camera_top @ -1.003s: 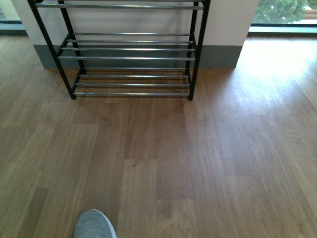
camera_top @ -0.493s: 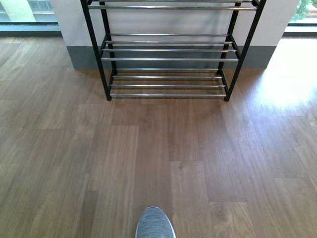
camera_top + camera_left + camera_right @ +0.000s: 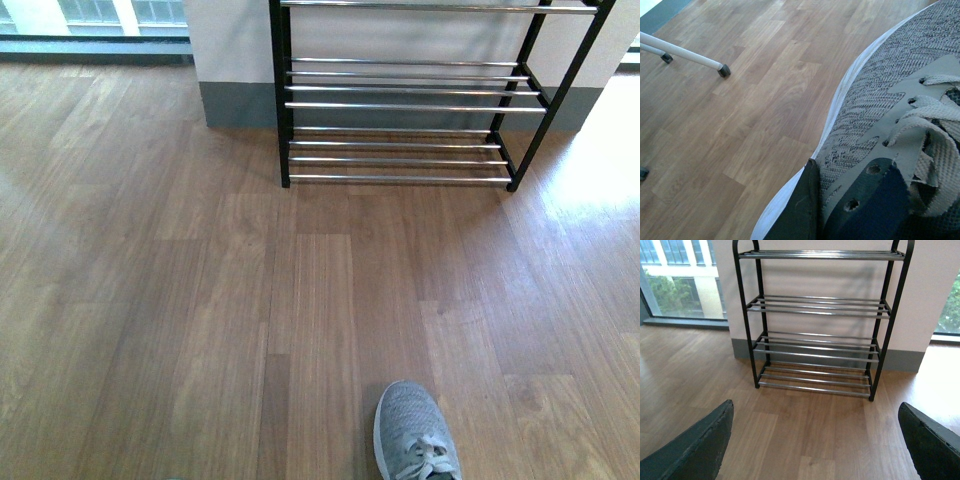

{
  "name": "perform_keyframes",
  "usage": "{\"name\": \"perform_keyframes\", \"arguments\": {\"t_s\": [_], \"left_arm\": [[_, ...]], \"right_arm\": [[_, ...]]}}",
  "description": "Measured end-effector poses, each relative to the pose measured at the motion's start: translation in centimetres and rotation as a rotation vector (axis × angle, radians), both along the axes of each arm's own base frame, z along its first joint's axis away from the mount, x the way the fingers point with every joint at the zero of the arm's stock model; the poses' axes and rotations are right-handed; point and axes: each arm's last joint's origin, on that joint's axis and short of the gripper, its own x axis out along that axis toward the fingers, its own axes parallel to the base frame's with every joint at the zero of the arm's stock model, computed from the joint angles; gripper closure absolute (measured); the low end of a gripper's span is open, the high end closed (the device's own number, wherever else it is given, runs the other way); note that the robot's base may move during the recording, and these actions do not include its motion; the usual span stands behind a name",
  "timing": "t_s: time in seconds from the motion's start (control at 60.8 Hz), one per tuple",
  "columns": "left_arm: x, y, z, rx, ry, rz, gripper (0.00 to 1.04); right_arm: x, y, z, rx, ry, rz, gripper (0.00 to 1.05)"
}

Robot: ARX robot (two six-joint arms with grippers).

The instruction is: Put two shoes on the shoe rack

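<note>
One grey knit sneaker [image 3: 415, 438] with a white sole and pale laces shows at the bottom edge of the front view, toe pointing toward the shoe rack [image 3: 400, 105]. The rack has a black frame and chrome bars and stands against the wall at the far right; its tiers that show are empty. In the left wrist view the second sneaker [image 3: 880, 95] fills the right part of the frame, and my left gripper [image 3: 835, 202] is shut on its side near the collar. My right gripper [image 3: 815, 440] is open and empty, facing the rack [image 3: 817, 320] across bare floor.
Wooden floor [image 3: 200, 300] lies between me and the rack. A white wall with grey skirting [image 3: 235, 100] is behind the rack, with windows to either side. White furniture legs with dark feet [image 3: 685, 54] stand on the floor in the left wrist view.
In the front view the rack has shifted from left to right. The sneaker at the bottom edge has also moved right and shows more, with its laces now visible.
</note>
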Motion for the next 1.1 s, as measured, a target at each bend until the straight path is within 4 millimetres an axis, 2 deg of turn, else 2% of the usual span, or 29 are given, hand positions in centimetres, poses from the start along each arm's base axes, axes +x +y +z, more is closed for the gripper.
{"name": "perform_keyframes", "arguments": {"t_s": [0.937, 1.003, 1.102], "left_arm": [[0.0, 0.0, 0.0, -0.004, 0.001, -0.005, 1.03], [0.0, 0.0, 0.0, -0.002, 0.001, -0.003, 1.03], [0.0, 0.0, 0.0, -0.003, 0.001, -0.005, 1.03]], "right_arm": [[0.0, 0.0, 0.0, 0.000, 0.000, 0.010, 0.09], [0.3, 0.0, -0.1, 0.000, 0.022, 0.110, 0.09], [1.7, -0.1, -0.4, 0.005, 0.087, 0.102, 0.09]]}}
